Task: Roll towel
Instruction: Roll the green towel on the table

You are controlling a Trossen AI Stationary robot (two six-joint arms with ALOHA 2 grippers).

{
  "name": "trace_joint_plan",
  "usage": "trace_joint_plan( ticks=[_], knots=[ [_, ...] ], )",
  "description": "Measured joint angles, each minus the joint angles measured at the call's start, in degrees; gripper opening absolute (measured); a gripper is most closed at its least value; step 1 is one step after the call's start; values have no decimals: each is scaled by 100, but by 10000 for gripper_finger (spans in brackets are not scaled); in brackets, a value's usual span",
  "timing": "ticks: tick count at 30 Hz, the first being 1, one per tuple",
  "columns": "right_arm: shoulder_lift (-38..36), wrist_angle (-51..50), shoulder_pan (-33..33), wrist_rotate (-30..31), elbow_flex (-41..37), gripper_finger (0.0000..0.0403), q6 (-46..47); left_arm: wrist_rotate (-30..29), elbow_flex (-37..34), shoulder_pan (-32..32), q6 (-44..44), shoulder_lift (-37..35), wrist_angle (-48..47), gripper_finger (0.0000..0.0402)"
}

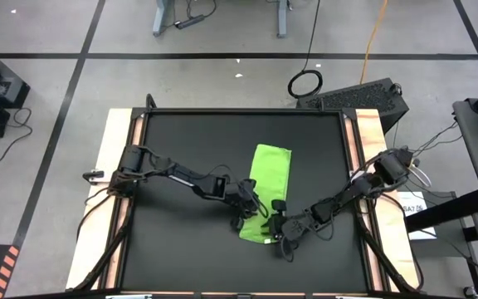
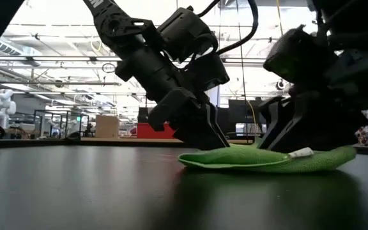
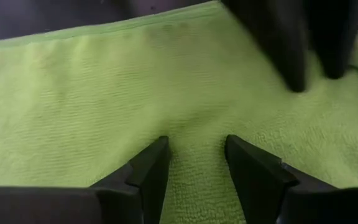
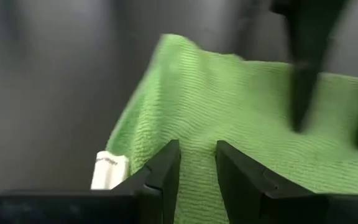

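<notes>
one towel [image 1: 268,193] lies on the black table [image 1: 181,257], a narrow green strip whose long axis runs from the near edge toward the far edge, slightly tilted; its near end sits between two grippers, one per arm. the left gripper [image 1: 250,205] comes in from the towel's left side and the right gripper [image 1: 282,230] from its right, both at that near end and about equally close, with the rest of the cloth stretching away from them toward the far side. in each wrist view the two fingers stand partly closed with green fabric between the tips, so each seems to be pinching the near hem, though a firm hold cannot be confirmed. a small white tag [image 4: 107,169] shows at the near corner by the right gripper. judged from this, rolling would have to carry the near end forward along the long axis, both arms moving together.
</notes>
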Motion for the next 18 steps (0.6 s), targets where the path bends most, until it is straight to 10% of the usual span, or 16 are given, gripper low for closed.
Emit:
trace_joint_plan(
  ticks=[18],
  knots=[
    [47, -1664, 1083, -272, 992, 98, 551, -3, -9, 49, -128, 15, -125, 170]
  ],
)
